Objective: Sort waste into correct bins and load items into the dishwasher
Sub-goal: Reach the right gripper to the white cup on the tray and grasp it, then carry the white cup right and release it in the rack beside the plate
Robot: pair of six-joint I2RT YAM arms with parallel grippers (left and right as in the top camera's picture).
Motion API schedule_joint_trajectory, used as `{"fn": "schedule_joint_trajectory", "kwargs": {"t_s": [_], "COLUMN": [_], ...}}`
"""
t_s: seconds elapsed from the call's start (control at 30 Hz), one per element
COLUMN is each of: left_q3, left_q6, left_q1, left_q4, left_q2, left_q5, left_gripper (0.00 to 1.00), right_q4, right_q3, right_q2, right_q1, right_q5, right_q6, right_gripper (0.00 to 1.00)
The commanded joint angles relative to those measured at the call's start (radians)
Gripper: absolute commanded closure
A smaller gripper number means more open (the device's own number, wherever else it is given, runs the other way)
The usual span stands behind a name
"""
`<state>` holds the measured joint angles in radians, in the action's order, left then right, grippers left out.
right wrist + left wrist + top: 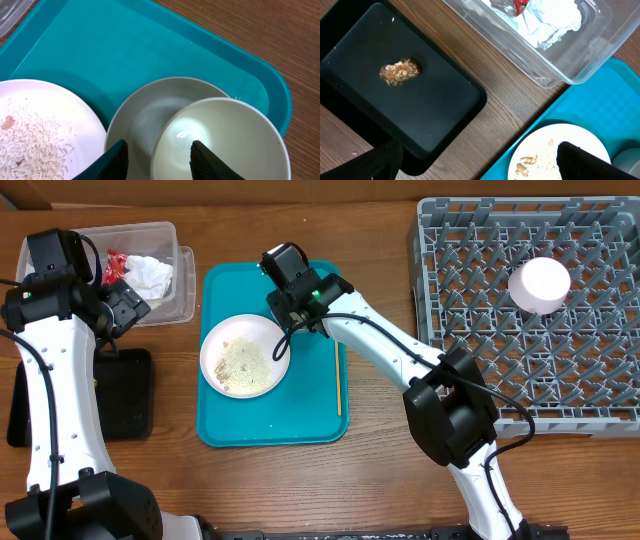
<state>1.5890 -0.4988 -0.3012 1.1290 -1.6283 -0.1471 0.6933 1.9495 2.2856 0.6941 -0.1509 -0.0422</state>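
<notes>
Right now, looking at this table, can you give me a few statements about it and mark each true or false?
1. The white plate on the teal tray holds rice. True.
2. The dish rack is empty. False: a white bowl sits in it.
3. The clear plastic bin holds crumpled tissue. True.
4. The black bin is empty. False: a food lump lies in it.
5. The left gripper clasps the plate. False: it is open, holding nothing.

Plate [243,356] on tray [310,415], bin [186,280] left, rack [480,300] right
</notes>
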Motion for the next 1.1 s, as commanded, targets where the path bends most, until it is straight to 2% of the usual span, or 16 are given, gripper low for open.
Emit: {"fn": "schedule_joint_trajectory", "kwargs": {"t_s": [0.0, 0.2, 0.4, 0.73, 1.07], "left_q3": [-0.005, -0.005, -0.005, -0.005, -0.005], "left_q6": [-0.01, -0.01, -0.01, -0.01, -0.01], "left_q1": [0.0, 0.0, 0.0, 0.0, 0.0], "left_q4": [-0.001, -0.001, -0.001, -0.001, -0.001], "left_q2": [-0.008, -0.008, -0.008, -0.008, -0.008], "left_q5": [-0.01, -0.01, -0.01, -0.01, -0.01], "left_gripper": [0.0, 0.0, 0.0, 0.0, 0.0], "right_q4": [-0.002, 0.001, 0.0, 0.004, 0.026], "right_q3": [0.016, 0.015, 0.016, 0.056, 0.091], "right_q2": [0.01, 0.011, 0.011, 0.008, -0.081], "right_q1": [0.002, 0.002, 0.002, 0.002, -0.01], "right_q5": [-0.013, -0.013, -0.014, -0.013, -0.016], "right_q6": [-0.01, -0.015, -0.034, -0.038, -0.072], "right_gripper": [0.58, 0.63, 0.72, 0.95, 0.96]}}
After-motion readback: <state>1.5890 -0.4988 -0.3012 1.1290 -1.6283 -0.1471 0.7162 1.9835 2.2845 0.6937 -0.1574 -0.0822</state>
